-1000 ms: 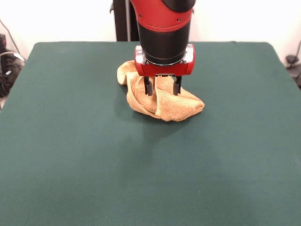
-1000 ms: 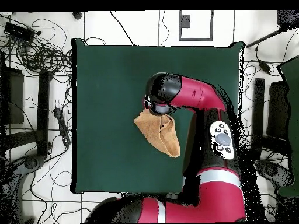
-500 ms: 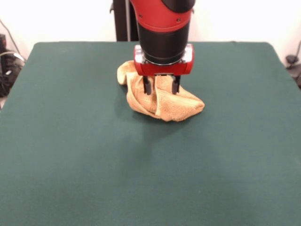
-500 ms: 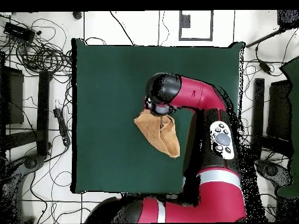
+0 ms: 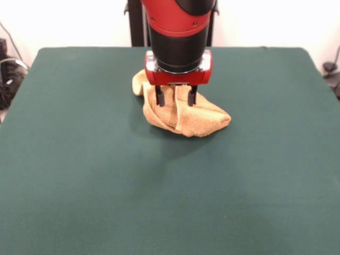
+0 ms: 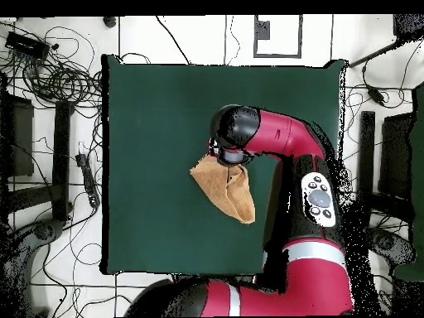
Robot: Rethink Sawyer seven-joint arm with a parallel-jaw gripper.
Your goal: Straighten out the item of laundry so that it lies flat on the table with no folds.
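Golden yellow-orange terry-cloth towel (image 5: 183, 114), one only, lies crumpled in thick folds on the far middle of the single dark green felt-topped counter (image 5: 106, 180). One red-and-black end effector (image 5: 175, 95) stands over its far part, two dark fingers (image 5: 159, 95) spread apart, tips above the cloth.

Crumpled orange towel (image 5: 183, 114) on green table (image 5: 79, 159)
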